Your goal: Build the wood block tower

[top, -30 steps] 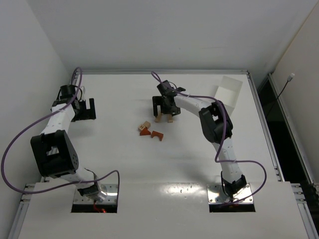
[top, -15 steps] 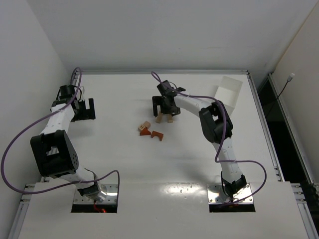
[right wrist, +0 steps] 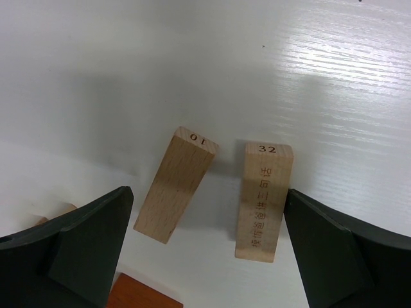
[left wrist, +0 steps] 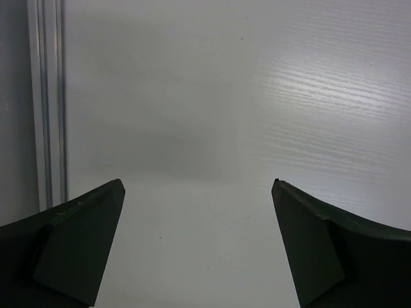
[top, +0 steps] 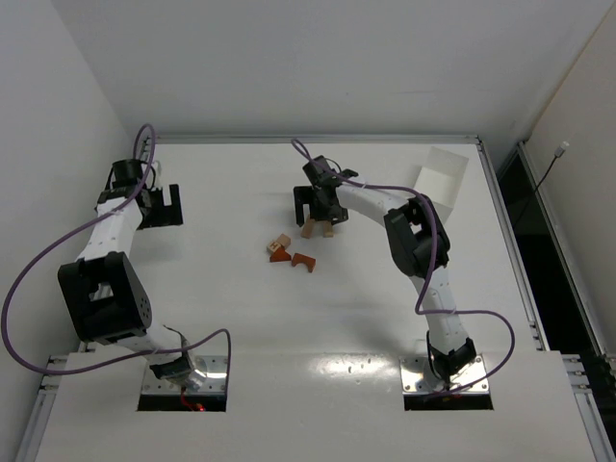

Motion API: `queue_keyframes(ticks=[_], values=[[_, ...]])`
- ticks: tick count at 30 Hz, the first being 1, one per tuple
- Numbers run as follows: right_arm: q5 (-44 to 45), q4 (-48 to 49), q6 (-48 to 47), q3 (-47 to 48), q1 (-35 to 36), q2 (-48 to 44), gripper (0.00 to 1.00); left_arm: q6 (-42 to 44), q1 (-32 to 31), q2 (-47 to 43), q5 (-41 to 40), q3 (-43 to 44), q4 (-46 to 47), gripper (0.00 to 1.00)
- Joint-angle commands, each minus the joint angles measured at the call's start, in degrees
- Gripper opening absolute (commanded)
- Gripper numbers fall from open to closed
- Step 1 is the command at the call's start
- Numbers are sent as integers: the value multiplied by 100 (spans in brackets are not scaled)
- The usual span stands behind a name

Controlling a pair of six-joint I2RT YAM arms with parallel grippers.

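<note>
Two pale tan blocks lie side by side on the white table, one marked 10 [right wrist: 174, 185] and one marked 32 [right wrist: 264, 200]. My right gripper [right wrist: 205, 205] is open and straddles both, its right finger close to the block marked 32. An orange block's corner [right wrist: 142, 296] shows at the bottom edge. From above, the right gripper [top: 318, 219] is over the two tan blocks [top: 317, 229]; a tan and orange cluster [top: 279, 248] and an orange arch [top: 304, 261] lie nearer. My left gripper [top: 162, 207] is open and empty at the far left, with only bare table between its fingers [left wrist: 77, 250].
A white rectangular tray [top: 441, 178] stands at the back right. The table's metal rail [left wrist: 46, 109] runs along the left edge beside my left gripper. Purple cables trail from both arms.
My left arm has shifted slightly toward the back of the table. My right gripper and the blocks have not visibly moved.
</note>
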Motion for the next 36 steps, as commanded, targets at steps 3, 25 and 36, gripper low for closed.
queue_keyframes(ticks=[3, 25, 36], values=[[122, -108, 16, -235, 91, -107, 96, 15, 82, 39, 78, 195, 64, 99], [614, -161, -212, -727, 144, -450, 66, 15, 82, 144, 183, 195, 170, 99], [562, -108, -212, -271, 91, -169, 69, 15, 82, 144, 183, 195, 170, 99]])
